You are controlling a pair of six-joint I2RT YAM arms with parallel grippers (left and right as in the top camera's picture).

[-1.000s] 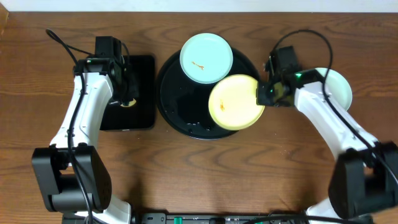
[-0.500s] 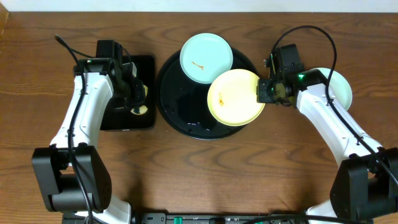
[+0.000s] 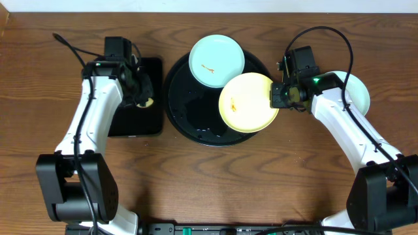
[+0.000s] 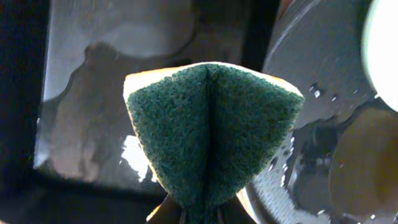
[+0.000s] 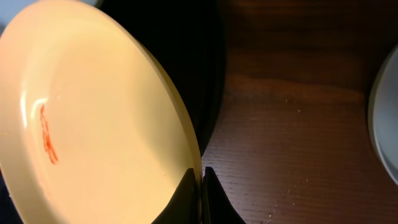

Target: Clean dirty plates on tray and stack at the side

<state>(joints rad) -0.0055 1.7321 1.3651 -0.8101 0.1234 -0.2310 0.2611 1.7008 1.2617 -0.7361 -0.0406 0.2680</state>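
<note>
A pale yellow plate (image 3: 248, 102) with an orange smear is tilted over the right side of the large round black tray (image 3: 189, 111). My right gripper (image 3: 277, 98) is shut on its right rim, and the wrist view shows the rim (image 5: 112, 124) pinched between my fingers (image 5: 202, 186). A mint-blue plate (image 3: 216, 61) with an orange smear lies at the tray's back. Another mint-blue plate (image 3: 356, 91) lies on the table at the right, partly hidden by my right arm. My left gripper (image 3: 142, 99) is shut on a folded green and yellow sponge (image 4: 208, 124) above the rectangular tray.
A small rectangular black tray (image 3: 134, 121) sits left of the round tray, and its wet surface shows in the left wrist view (image 4: 93, 93). The wooden table (image 3: 215, 183) extends in front. Cables run from both arms.
My left gripper has kept the sponge above the rectangular tray and moved slightly right and back. The yellow plate has tilted up a little in my right gripper.
</note>
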